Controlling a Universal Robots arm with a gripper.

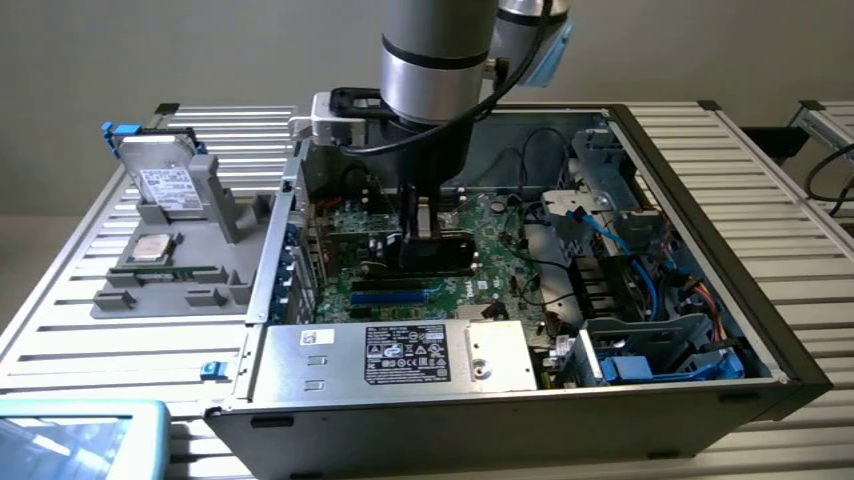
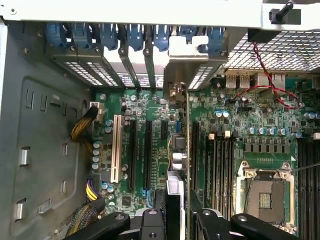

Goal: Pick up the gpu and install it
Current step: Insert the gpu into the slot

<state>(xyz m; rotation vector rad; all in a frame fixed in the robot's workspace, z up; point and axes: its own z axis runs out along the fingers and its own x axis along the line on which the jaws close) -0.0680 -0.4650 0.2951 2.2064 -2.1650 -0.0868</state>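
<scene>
I have the gpu clamped in the hand, standing on edge directly below it, inside the open case. Its long axis runs away from the hand toward the rear brackets, parallel to the black expansion slots on the motherboard. I judge it lined up over a slot; whether it is seated I cannot tell. On the table, at the exterior view's left, a grey fixture holds the hard drive.
</scene>
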